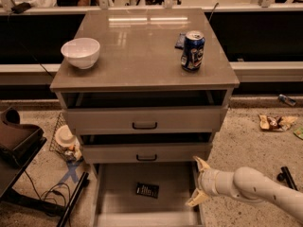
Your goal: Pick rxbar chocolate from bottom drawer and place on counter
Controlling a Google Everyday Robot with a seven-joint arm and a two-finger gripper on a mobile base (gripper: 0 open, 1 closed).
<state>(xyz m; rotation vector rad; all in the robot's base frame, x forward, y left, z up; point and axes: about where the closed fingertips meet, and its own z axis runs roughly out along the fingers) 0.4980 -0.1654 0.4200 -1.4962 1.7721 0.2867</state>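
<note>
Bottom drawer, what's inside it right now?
In the bottom drawer, only the rxbar chocolate shows, flat on the bare floor near the middle. The gripper, open, hovers at its right wall. The drawer's rear is covered by the middle drawer.

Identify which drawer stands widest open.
The bottom drawer: its floor shows, with the rxbar chocolate on it; the upper two are barely ajar. The gripper, fingers open, is at its right edge.
</note>
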